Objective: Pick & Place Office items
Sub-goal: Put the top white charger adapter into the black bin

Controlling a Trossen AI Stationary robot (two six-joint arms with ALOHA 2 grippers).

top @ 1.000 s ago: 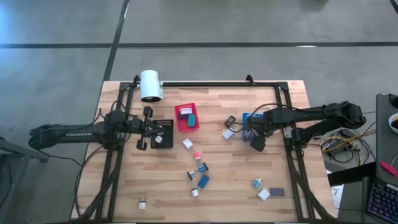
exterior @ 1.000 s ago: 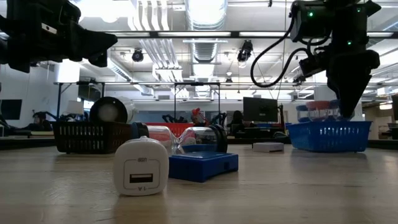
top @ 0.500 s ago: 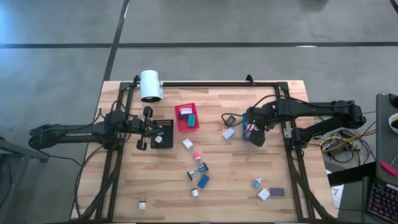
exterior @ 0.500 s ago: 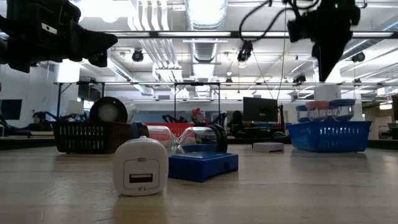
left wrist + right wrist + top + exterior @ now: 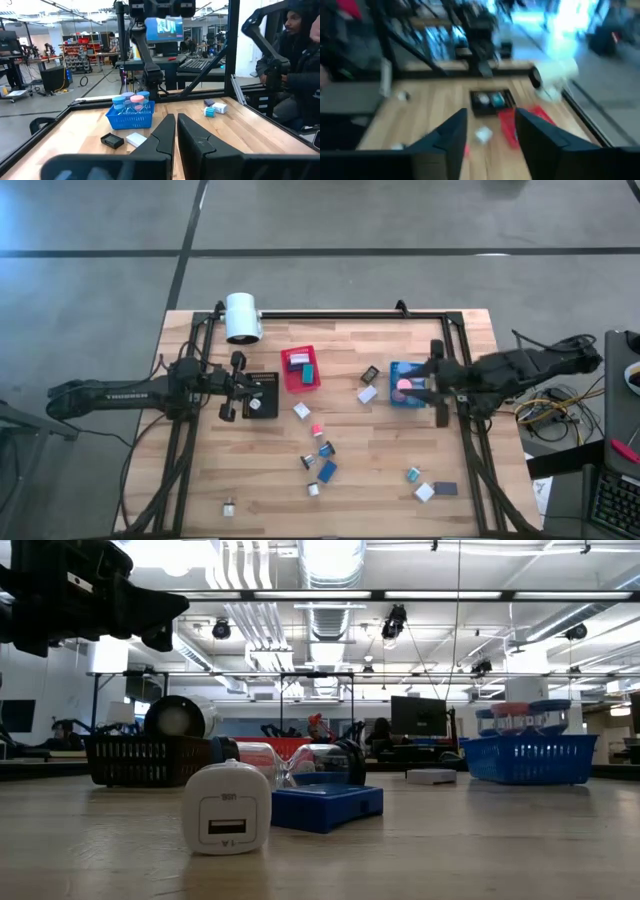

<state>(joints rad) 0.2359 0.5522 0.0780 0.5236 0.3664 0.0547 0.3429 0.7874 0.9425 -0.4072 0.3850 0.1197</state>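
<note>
Wooden table (image 5: pixel 350 500) carries the office items (image 5: pixel 322 460), mostly scattered near its middle and front. Left gripper (image 5: pixel 237 385), fingers nearly together, hovers over the black bin (image 5: pixel 264 395); right gripper (image 5: pixel 438 385) (fingers parted, empty) hangs high over the blue bin (image 5: pixel 402 385).

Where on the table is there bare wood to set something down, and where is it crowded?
Free: the strip between the red bin and the blue bin toward the far rail, and the near left stretch around the lone white piece. Crowded: the centre cluster of small pieces, and the near right corner by the white block.
</note>
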